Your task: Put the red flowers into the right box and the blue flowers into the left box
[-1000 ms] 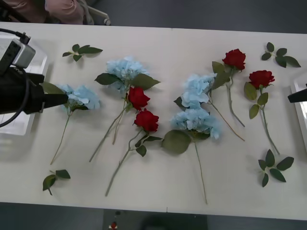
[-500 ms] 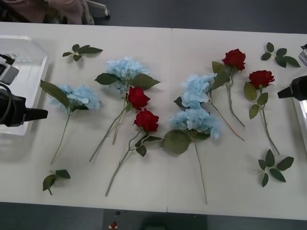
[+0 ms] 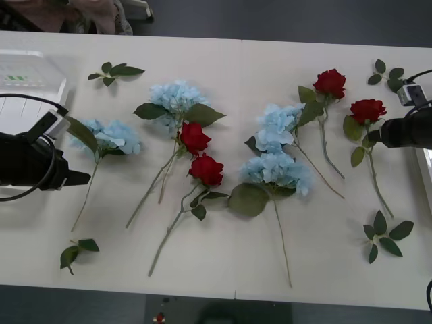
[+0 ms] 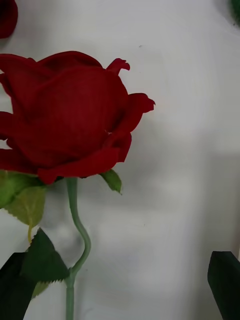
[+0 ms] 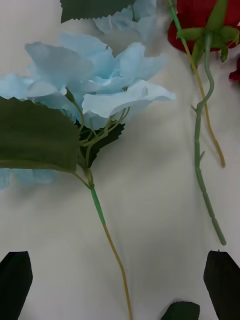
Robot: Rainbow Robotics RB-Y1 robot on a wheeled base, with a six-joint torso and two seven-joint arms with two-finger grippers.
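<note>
Four red flowers lie on the white table: two at the right (image 3: 330, 82) (image 3: 368, 110) and two in the middle (image 3: 194, 137) (image 3: 206, 169). Blue flowers lie between them (image 3: 177, 96) (image 3: 278, 127) (image 3: 277, 169), with one at the far left (image 3: 111, 137). My left gripper (image 3: 79, 178) is open beside that far-left blue flower's stem; in the left wrist view the gripper (image 5: 120, 285) straddles the stem (image 5: 107, 230) below the blue flower (image 5: 95, 85). My right gripper (image 3: 372, 137) is open at the rightmost rose (image 4: 70, 115), whose stem (image 4: 75, 250) runs near one finger (image 4: 12, 290). The left box (image 3: 34, 77) sits far left; the right box (image 3: 425, 165) shows only its edge.
Loose green leaf sprigs lie at the back left (image 3: 115, 71), front left (image 3: 77, 251), back right (image 3: 395, 77) and front right (image 3: 385, 235). A red rose's stem (image 5: 200, 150) runs beside the blue flower in the left wrist view.
My left arm has swung from over the left box toward the table's front, beside the far-left blue flower's stem. My right arm has come in from the right edge to the rightmost rose.
</note>
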